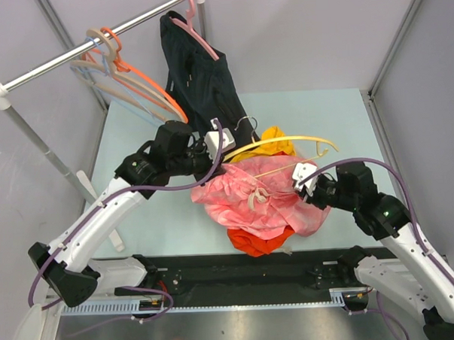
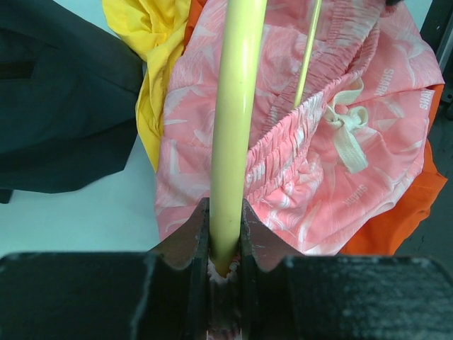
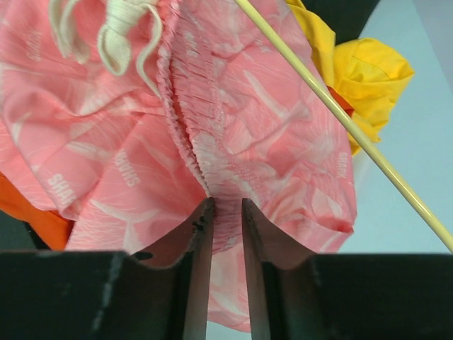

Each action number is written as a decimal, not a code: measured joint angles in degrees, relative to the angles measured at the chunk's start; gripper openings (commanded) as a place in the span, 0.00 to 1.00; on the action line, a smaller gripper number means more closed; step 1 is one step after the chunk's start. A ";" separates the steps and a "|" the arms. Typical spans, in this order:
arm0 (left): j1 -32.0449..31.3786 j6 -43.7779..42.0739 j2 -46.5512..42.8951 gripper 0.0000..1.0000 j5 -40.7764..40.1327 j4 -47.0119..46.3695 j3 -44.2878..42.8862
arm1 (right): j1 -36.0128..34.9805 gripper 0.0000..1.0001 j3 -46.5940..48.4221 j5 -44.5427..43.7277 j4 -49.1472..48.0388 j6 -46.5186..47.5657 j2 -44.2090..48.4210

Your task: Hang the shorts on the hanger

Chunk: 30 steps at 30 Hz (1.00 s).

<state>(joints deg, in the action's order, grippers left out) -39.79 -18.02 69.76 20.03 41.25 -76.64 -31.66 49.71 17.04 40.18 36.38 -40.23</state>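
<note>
Pink shorts [image 1: 247, 198] with white lettering [image 3: 128, 167]

Clamped: left claw [image 2: 225, 212]; still closing: right claw [image 3: 225, 209].

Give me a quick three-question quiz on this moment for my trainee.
1. True or false: the left gripper is shut on the hanger.
2. What is the right gripper closing on? A) the orange cloth B) the shorts at the waistband C) the drawstring
3. Fill in: the garment hung on the rail is coloured ____.

Key: 1 true; 2 B; 3 black.
</note>
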 measured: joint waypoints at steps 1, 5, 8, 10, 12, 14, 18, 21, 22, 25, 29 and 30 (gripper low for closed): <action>0.02 0.00 0.00 0.00 0.11 0.00 0.00 | 1.05 0.24 0.00 0.48 -0.02 0.39 0.00; 0.33 0.00 0.00 0.00 0.33 0.00 0.00 | 5.07 0.22 0.00 2.75 -0.02 1.81 -0.46; 0.48 -0.02 0.00 0.00 0.39 0.00 0.00 | 7.30 0.25 0.00 4.33 -0.02 2.73 -1.09; 0.59 0.00 0.00 0.00 0.66 0.00 0.00 | 7.93 0.28 -0.02 4.76 -0.13 2.89 -1.68; 0.68 0.00 0.00 0.00 0.92 -0.02 0.00 | 8.20 0.34 -0.24 4.90 -1.07 2.86 -2.62; 0.72 0.07 0.00 0.00 1.18 0.00 0.00 | 8.24 0.40 -1.05 4.87 -2.64 2.75 -3.34; 0.98 0.76 0.00 0.00 1.46 0.00 -0.11 | 8.15 0.48 -3.61 4.13 -5.73 2.56 -3.82; 1.60 1.75 0.07 0.00 1.99 0.11 -0.66 | 7.69 0.50 -5.84 2.80 -8.90 1.92 -3.80; 1.77 2.03 0.11 0.00 2.27 0.09 -0.92 | 7.37 0.48 -6.62 1.88 -10.12 1.55 -3.80; 2.03 2.60 0.17 0.00 2.91 0.09 -1.51 | 6.10 0.28 -8.63 -0.98 -13.60 0.39 -3.80; 2.86 3.61 0.24 0.00 4.15 0.09 -1.70 | 5.62 0.00 -9.22 -4.09 -16.52 -2.01 -3.45; 3.45 3.93 0.24 0.00 4.72 0.00 -1.70 | 6.05 0.00 -9.22 -4.44 -16.61 -2.54 -2.84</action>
<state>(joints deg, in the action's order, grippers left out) -36.34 -14.09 70.00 24.75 41.25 -78.35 -25.61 40.49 12.60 23.57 33.85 -43.07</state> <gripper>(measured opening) 0.191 0.029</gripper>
